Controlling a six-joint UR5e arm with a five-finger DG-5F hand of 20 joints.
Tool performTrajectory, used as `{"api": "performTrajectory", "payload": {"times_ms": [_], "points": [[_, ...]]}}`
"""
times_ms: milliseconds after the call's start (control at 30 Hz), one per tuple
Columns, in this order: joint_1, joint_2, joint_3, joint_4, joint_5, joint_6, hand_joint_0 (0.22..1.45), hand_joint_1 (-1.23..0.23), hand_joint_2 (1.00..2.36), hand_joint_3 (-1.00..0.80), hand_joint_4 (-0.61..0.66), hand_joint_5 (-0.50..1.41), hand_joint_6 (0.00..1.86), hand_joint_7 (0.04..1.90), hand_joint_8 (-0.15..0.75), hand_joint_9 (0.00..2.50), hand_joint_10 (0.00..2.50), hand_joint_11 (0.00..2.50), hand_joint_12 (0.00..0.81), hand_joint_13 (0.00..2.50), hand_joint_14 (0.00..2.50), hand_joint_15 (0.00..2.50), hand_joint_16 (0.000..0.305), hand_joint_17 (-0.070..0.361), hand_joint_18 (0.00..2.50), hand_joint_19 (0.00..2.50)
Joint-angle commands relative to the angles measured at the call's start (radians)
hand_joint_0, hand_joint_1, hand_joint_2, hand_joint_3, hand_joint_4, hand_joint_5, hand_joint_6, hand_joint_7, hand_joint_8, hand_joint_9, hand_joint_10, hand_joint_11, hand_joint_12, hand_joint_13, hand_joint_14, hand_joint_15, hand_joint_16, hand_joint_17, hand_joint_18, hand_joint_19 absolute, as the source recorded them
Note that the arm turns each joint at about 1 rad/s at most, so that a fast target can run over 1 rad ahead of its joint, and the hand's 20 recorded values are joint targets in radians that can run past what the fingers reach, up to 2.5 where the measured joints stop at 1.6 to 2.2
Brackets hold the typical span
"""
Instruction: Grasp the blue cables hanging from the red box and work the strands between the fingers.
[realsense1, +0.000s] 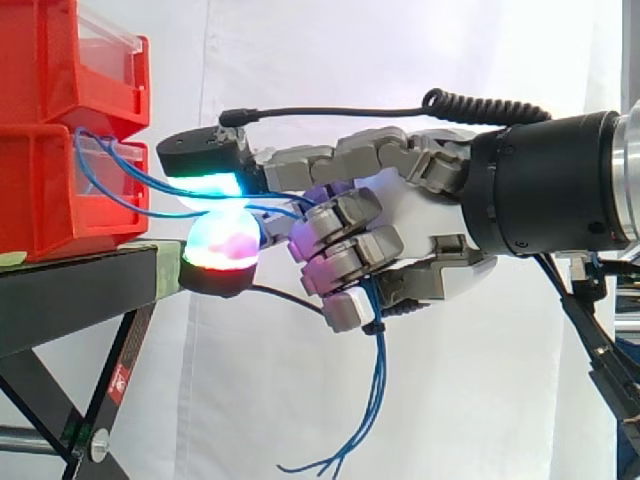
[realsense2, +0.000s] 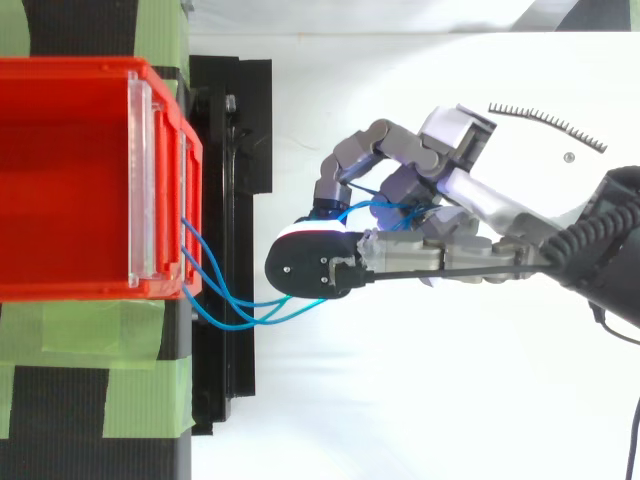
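White curtain (realsense1: 330, 60) bkgd; red bins (realsense1: 50, 140) on black stand (realsense1: 70, 290). Blue cables (realsense1: 378, 385) run from lower bin front to hand (realsense1: 420, 215) at 3 o'clock, pinched betw. pads (realsense1: 225, 245), fingers curled round strands; loose ends hang at 6 o'clock.

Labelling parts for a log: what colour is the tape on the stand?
Light green; the tape shows best in the top view.
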Motion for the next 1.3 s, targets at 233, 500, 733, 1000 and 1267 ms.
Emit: {"api": "performTrajectory", "payload": {"times_ms": [233, 500, 733, 1000, 1267], "points": [[0.004, 0.000, 0.000, 0.002, 0.002, -0.001, 1.12, -0.72, 1.01, 0.35, 0.26, -0.17, 1.78, 0.97, 0.428, 1.20, 2.50, 2.50, 0.544, 1.59, 2.50, 1.63, 0.063, 0.141, 1.83, 0.95], [0.004, 0.000, 0.000, -0.001, -0.001, -0.002, 1.12, -0.72, 1.01, 0.35, 0.26, -0.17, 1.78, 0.98, 0.428, 1.20, 2.50, 2.50, 0.544, 1.59, 2.50, 1.63, 0.063, 0.141, 1.83, 0.95], [0.004, 0.000, 0.000, -0.001, -0.001, -0.002, 1.13, -0.71, 1.00, 0.34, 0.26, -0.16, 1.78, 0.98, 0.428, 1.20, 2.50, 2.50, 0.544, 1.59, 2.50, 1.63, 0.063, 0.141, 1.83, 0.95], [0.004, 0.000, 0.000, -0.001, -0.001, -0.002, 1.13, -0.71, 1.00, 0.34, 0.26, -0.16, 1.77, 0.98, 0.428, 1.20, 2.50, 2.50, 0.544, 1.59, 2.50, 1.63, 0.063, 0.141, 1.83, 0.95], [0.004, 0.000, 0.000, -0.002, -0.001, -0.002, 1.14, -0.71, 1.00, 0.32, 0.25, -0.16, 1.77, 0.98, 0.428, 1.20, 2.50, 2.50, 0.544, 1.59, 2.50, 1.63, 0.063, 0.141, 1.83, 0.95]]}}
